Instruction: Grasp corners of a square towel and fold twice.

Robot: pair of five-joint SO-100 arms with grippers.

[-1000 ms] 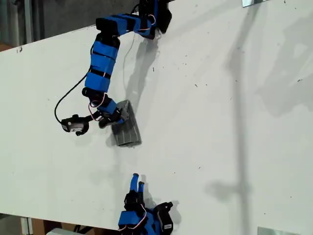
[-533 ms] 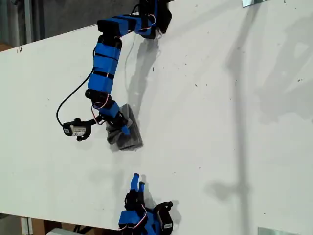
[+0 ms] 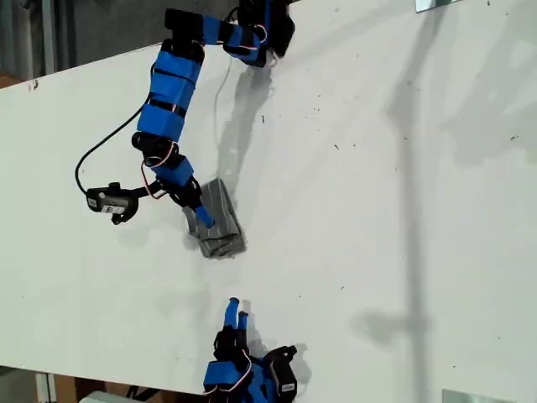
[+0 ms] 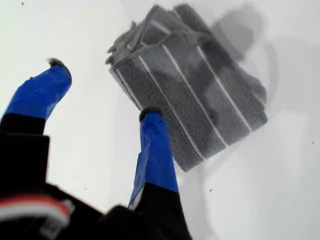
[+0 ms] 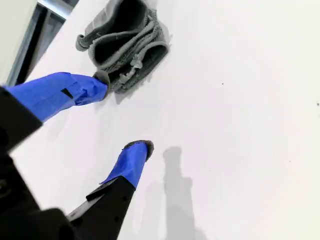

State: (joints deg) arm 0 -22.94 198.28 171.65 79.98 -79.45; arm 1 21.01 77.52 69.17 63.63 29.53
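Towel point(image 3: 220, 225) lies folded into a small thick packet on the white worktop point(image 3: 377, 210), at about 8 o'clock from the middle of the exterior view. Its white stripes run along the longer side of the packet. In the first wrist view the towel point(image 4: 200, 100) shows several stacked layers, and their loose edges are bunched at one end. We cannot tell the single corners apart there.

Our first arm reaches in from the 12 o'clock edge of the exterior view, and our first pincer point(image 3: 200, 214) sits at the packet's 10 o'clock side. In its own view the first pincer point(image 4: 102, 90) is spread wide. One fingertip point(image 4: 150, 115) is over the towel's near edge, and the other is off the cloth above bare worktop. It is pinching nothing.

Our second pincer point(image 3: 237, 309) is at 6 o'clock from the towel in the exterior view, well apart from it and pointing toward 12 o'clock. The second wrist view shows it point(image 5: 120, 112) spread as well and empty, with the towel's point(image 5: 127, 45) layered folds facing it.
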